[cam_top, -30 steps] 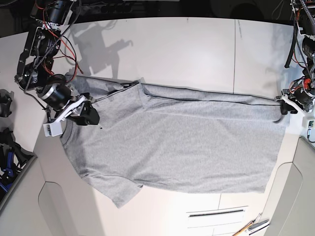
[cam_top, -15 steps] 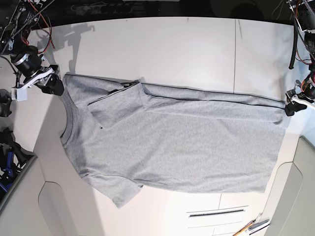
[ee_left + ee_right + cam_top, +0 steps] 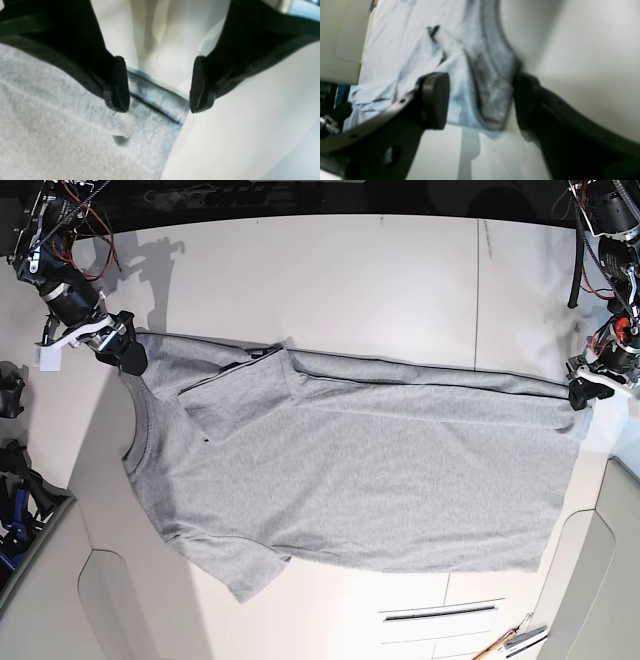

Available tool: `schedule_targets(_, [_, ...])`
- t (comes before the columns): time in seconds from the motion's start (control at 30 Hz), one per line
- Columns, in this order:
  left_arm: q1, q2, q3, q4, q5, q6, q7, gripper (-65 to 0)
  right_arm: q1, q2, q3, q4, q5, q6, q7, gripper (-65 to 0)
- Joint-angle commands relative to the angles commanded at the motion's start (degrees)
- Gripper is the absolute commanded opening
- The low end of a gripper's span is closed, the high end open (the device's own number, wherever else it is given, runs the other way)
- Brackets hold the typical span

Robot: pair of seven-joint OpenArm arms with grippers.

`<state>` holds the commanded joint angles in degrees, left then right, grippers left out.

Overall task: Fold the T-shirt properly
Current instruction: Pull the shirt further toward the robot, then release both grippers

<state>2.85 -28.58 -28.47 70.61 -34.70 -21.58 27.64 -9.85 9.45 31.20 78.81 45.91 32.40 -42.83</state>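
Lying lengthwise across the white table (image 3: 350, 270), the soft heather-grey T-shirt (image 3: 370, 480) points its ribbed neck toward the right gripper (image 3: 122, 352). Both that and the left gripper (image 3: 581, 394) gape at its far corners, holding nothing.

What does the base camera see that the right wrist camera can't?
Only the base view shows the whole T-shirt spread on the white table, both arms, and the left gripper at the far corner. Only the right wrist view shows the right gripper up close, open around the ribbed collar. Both show grey shirt and white table.
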Motion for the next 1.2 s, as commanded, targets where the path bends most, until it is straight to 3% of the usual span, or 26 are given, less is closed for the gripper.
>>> schedule_targets(0.17, [-3.4,0.0,0.0,-8.1,-0.5,-0.1,-1.9,-23.9,1.2,-2.2,-4.0,0.0,-1.0,-0.02,1.0,-24.5])
schedule_targets(0.33, [-5.7,0.3,0.0,-12.0,-3.8,-3.4,-1.4,-24.0,2.9,-4.2,-5.0,0.0,-1.3,-0.02,1.0,-24.5])
schedule_targets(0.5, [-5.7,1.3,0.4,-12.1,-3.9,-4.8,-0.2,-25.3,3.0,-4.9,-7.0,0.0,-1.6,0.00,1.1,-24.8])
schedule_targets(0.53, [-5.7,1.3,0.8,-12.1,-3.9,-4.8,-0.1,-28.8,3.2,-4.9,-7.3,0.0,-1.6,0.02,1.3,-25.8])
schedule_targets(0.6, [-5.7,1.3,1.2,-12.1,-3.8,-4.8,0.8,-46.1,3.7,-4.9,-7.4,0.0,-1.8,0.61,1.3,-34.5])
schedule_targets(0.67, [-5.7,1.3,1.2,-12.1,-3.9,-4.8,1.8,-63.3,3.8,-4.8,-7.4,0.1,-1.8,0.63,2.0,-50.2])
schedule_targets(0.7, [-5.7,1.2,1.2,-12.1,-3.9,-4.8,1.8,-65.0,3.8,-4.8,-7.4,0.2,-1.8,0.63,2.3,-59.4])
schedule_targets(0.73, [-5.7,1.2,1.2,-12.0,-3.9,-4.8,1.8,-65.0,4.0,-4.8,-7.3,0.3,-1.8,0.66,2.3,-65.0])
schedule_targets(0.77, [-5.7,1.1,1.2,-11.7,-3.9,-5.0,1.9,-65.0,4.2,-4.7,-7.2,0.4,-1.8,0.66,2.3,-65.0])
schedule_targets(0.83, [-5.6,0.6,1.1,-10.2,-4.2,-7.6,3.0,-65.0,4.4,-4.7,-6.9,1.4,-1.8,0.70,1.8,-65.0])
schedule_targets(0.9, [-5.0,-0.1,1.1,-7.3,-6.2,-9.6,6.7,-65.0,4.4,-4.7,-6.1,4.0,-1.8,0.72,-1.4,-65.0])
schedule_targets(1.0, [-2.2,-1.3,-0.1,-1.3,-10.6,-9.6,12.1,-65.0,3.6,-4.5,-4.0,8.9,-1.7,0.87,-6.9,-65.0])
schedule_targets(1.2, [6.0,-1.3,-5.9,6.4,-12.4,-9.6,14.0,-65.0,-0.2,0.3,-3.8,12.8,0.3,0.87,-7.7,-65.0])
